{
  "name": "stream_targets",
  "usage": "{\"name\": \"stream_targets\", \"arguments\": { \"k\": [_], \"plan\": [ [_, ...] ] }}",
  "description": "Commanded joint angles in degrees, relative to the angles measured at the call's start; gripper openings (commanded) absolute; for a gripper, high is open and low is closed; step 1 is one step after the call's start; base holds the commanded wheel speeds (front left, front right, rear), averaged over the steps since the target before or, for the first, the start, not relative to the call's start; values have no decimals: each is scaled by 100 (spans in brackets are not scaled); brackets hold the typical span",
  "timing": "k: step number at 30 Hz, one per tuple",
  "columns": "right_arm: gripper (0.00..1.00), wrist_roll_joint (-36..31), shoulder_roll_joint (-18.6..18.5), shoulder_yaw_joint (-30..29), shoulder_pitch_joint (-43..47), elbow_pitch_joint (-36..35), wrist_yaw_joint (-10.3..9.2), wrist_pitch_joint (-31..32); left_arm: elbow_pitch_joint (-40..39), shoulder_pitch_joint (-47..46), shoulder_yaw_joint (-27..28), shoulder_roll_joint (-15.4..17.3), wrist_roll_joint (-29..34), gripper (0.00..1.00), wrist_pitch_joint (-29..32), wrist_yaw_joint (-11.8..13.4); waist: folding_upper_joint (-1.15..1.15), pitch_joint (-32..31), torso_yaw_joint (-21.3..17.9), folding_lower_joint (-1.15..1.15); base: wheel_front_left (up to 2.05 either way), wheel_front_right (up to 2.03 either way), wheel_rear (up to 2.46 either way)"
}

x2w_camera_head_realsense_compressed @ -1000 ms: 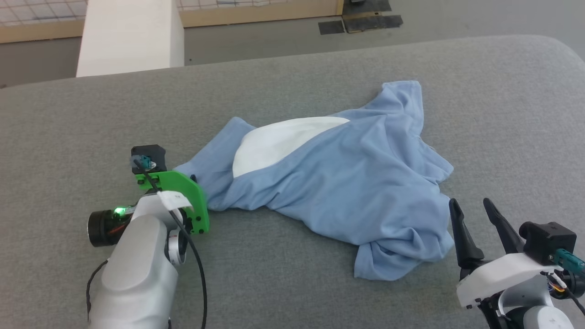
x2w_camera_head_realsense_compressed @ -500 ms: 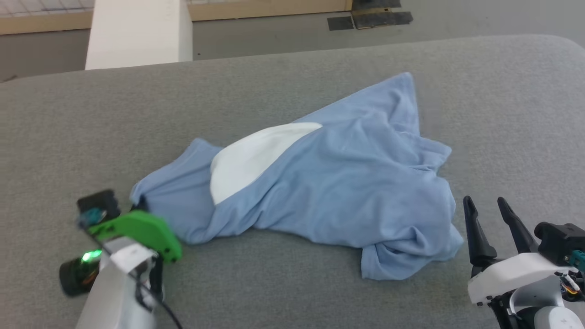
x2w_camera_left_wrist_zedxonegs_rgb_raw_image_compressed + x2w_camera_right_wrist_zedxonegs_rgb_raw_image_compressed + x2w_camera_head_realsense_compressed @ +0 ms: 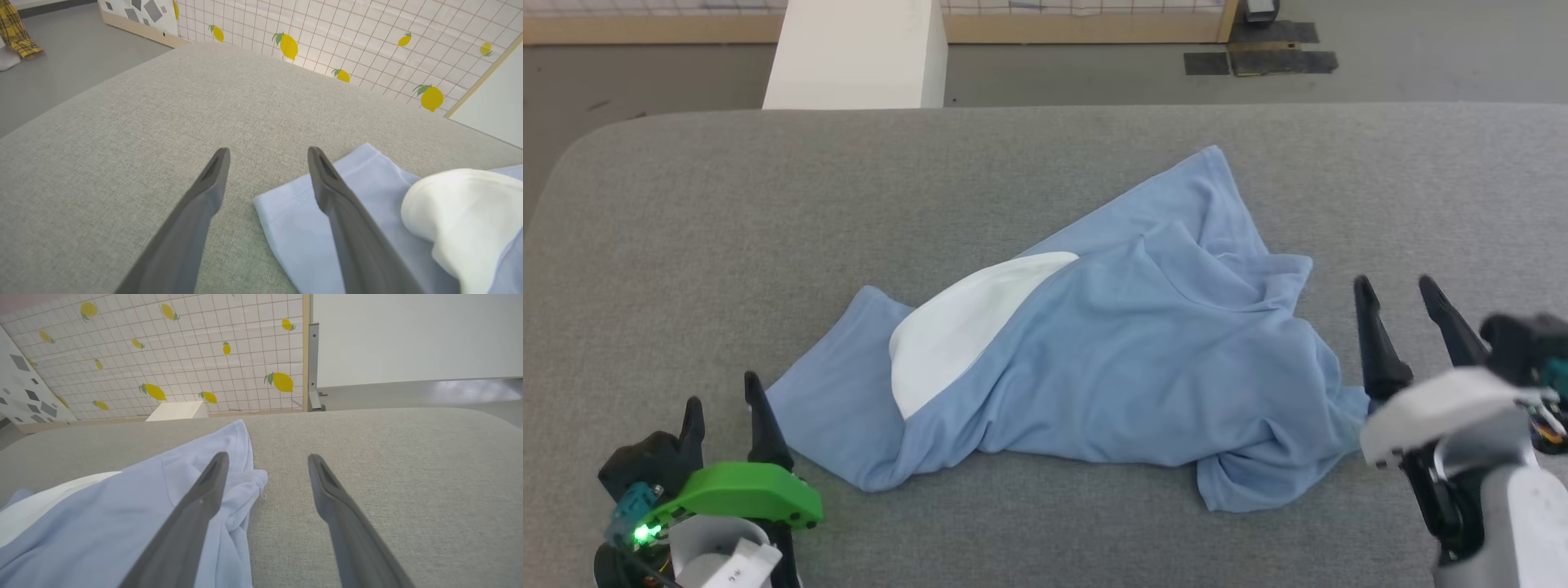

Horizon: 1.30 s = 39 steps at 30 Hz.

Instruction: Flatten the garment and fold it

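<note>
Progress looks slight: the garment (image 3: pixel 1111 359) lies in a rumpled heap on the grey padded surface (image 3: pixel 686 245), between the two claws, neither flattened nor folded. The left gripper (image 3: pixel 723 392) stands with its fingers apart and nothing between them. A hemmed corner of the blue cloth lies just beside its inner finger, with the white panel (image 3: pixel 956 327) a little beyond on the same side. The right gripper (image 3: pixel 1396 283) is likewise spread wide and empty (its inner finger crosses over bunched cloth in its own wrist view, though I cannot tell whether it touches). Creases run along the shirt, and a wad is tucked under at the edge nearest the right claw. By my judgement all the spreading remains to be done, and every fold after it.
</note>
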Motion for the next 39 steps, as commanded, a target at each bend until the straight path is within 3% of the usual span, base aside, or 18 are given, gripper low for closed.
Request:
{"name": "stream_targets", "arguments": {
  "k": [1,8,13,19,20,22,28,33,39],
  "plan": [
    [100,5,5,16,-174,123,-9,136,-28,-64,-11,-31,56,100,-157,-47,0,74,83,0,0,0,0],
    [100,570,5,-162,-1236,1292,-9,1884,-368,-264,-193,-181,565,100,-471,-180,0,223,242,0,0,0,0],
    [100,629,5,-346,-1829,1932,-9,2907,-566,-319,-182,-287,797,100,-475,-293,0,358,351,0,0,0,0],
    [98,728,5,-348,-2209,2331,-9,3436,-449,-347,-193,-368,857,100,-476,-383,0,433,472,0,0,0,0],
    [41,678,5,-334,-2241,2349,-9,3432,-424,-353,-195,-377,861,100,-477,-392,0,439,487,0,0,0,0],
    [0,564,5,-301,-2287,2302,-9,3298,-392,-358,-185,-391,857,100,-477,-401,0,445,507,0,0,0,0],
    [0,324,5,-166,-2243,2121,-9,2959,-290,-328,-123,-411,859,100,-477,-420,0,355,463,0,0,0,0],
    [0,-110,-49,-151,-2078,1566,-9,2241,-256,-260,-70,-420,869,100,-477,-419,0,180,351,0,0,0,0],
    [0,-618,-76,-753,-1388,730,-9,1537,-232,-136,-3,-425,874,100,-477,-436,0,-35,196,0,0,0,0]
  ]
}}
